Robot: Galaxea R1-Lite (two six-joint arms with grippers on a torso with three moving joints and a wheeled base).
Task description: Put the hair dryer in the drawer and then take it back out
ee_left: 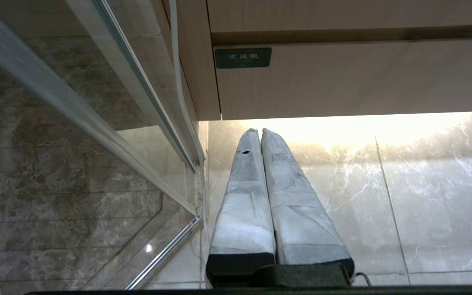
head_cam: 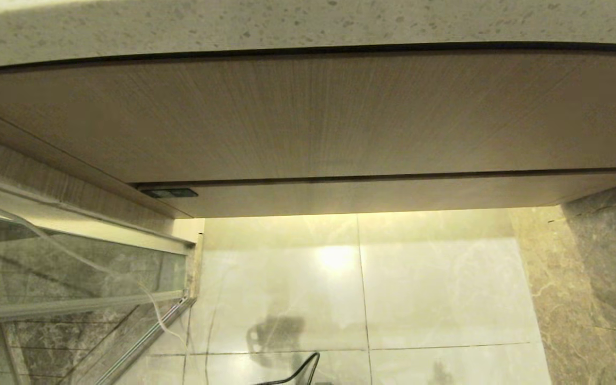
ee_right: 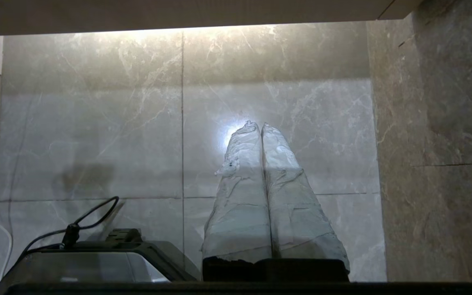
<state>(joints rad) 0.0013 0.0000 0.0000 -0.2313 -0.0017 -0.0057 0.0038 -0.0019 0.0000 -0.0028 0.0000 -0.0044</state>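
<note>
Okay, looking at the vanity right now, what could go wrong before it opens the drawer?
1. The drawer is shut with no handle showing, so a tool may slip on its plain front.
2. The glass panel runs close beside the left tool; a swing might strike it.
3. The hair dryer is not in view, so it may take searching.

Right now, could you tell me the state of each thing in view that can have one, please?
drawer: fully shut, front flush under the taller panel.
left gripper: shut, holding nothing, hanging over the floor tiles near the drawer's labelled corner.
right gripper: shut, empty, above the floor.
hair dryer: not in view.
</note>
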